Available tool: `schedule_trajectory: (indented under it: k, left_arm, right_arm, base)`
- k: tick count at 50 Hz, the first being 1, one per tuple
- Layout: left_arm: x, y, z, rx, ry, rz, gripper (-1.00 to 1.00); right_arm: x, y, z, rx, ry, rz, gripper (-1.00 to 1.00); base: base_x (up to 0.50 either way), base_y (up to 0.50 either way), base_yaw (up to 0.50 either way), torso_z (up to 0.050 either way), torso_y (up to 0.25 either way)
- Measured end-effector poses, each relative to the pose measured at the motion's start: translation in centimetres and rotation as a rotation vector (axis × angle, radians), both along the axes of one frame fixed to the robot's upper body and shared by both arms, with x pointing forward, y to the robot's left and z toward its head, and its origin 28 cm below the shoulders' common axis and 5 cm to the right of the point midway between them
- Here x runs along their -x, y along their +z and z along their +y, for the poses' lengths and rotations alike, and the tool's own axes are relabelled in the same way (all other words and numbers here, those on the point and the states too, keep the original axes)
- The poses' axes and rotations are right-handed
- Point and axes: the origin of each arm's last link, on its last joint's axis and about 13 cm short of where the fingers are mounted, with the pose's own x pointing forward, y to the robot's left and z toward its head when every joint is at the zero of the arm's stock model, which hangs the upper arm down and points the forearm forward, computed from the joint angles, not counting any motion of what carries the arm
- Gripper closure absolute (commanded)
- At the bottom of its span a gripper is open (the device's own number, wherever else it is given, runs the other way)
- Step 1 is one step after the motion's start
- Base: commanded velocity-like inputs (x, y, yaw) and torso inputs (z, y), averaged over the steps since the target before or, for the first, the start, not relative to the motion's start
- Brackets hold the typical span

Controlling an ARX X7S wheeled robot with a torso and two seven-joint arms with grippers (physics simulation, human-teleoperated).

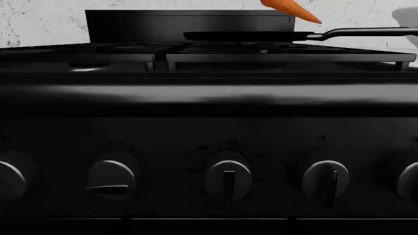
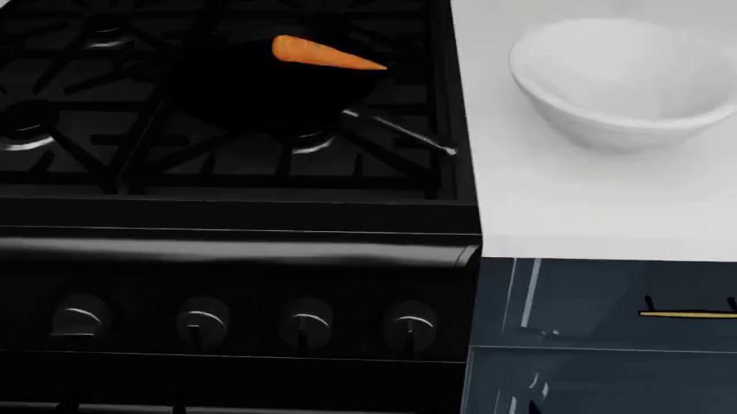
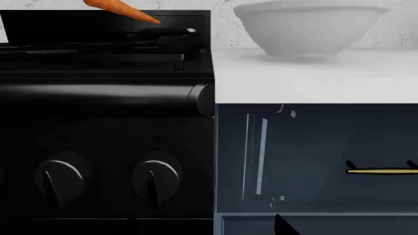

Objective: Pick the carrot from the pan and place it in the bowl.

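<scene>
The orange carrot (image 2: 326, 54) is in the air above the black pan (image 2: 259, 90) on the stove's right burner, pointed end toward the right. The pan's handle (image 2: 398, 131) runs out toward the counter. The white bowl (image 2: 622, 78) stands on the white counter to the right of the stove. In the left wrist view the carrot (image 1: 290, 9) shows above the pan (image 1: 238, 35). In the right wrist view I see the carrot (image 3: 121, 9) and the bowl (image 3: 307, 27). The left gripper just shows at the bottom edge. Only a dark tip (image 3: 282, 226) of the right gripper shows.
The black stove (image 2: 230, 216) has raised grates (image 2: 69, 103) and a row of knobs (image 2: 305, 323) on its front. The white counter (image 2: 599, 207) adjoins it on the right, above a dark blue cabinet (image 2: 599, 328) with a yellow handle (image 2: 688, 314).
</scene>
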Motion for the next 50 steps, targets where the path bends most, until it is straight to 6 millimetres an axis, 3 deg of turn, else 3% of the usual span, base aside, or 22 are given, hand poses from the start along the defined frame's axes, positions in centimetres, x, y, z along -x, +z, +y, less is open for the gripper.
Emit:
schedule_trajectory:
  k: [22, 32, 41, 50]
  left_arm:
    - [0.3, -2.9, 0.2, -0.003, 0.011, 0.041, -1.00]
    - [0.6, -2.9, 0.6, -0.008, 0.033, 0.029, -1.00]
    - [0.5, 0.2, 1.5, -0.026, 0.080, -0.058, -1.00]
    - [0.6, 6.8, 2.5, -0.076, 0.117, -0.224, -1.00]
  right_arm:
    - [-0.2, -0.4, 0.5, 0.006, 0.020, 0.013, -1.00]
    - [0.0, -0.1, 0.3, 0.009, 0.005, 0.010, -1.00]
    - [0.0, 2.9, -0.4, 0.039, -0.018, -0.075, -1.00]
    - [0.3, 9.8, -1.6, 0.079, -0.048, -0.238, -1.00]
  base:
    - [0.00, 0.00, 0.00, 0.000, 0.000]
    - [0.00, 0.00, 0.00, 0.000, 0.000]
    - [0.00, 0.00, 0.00, 0.000, 0.000]
    - [0.00, 0.00, 0.00, 0.000, 0.000]
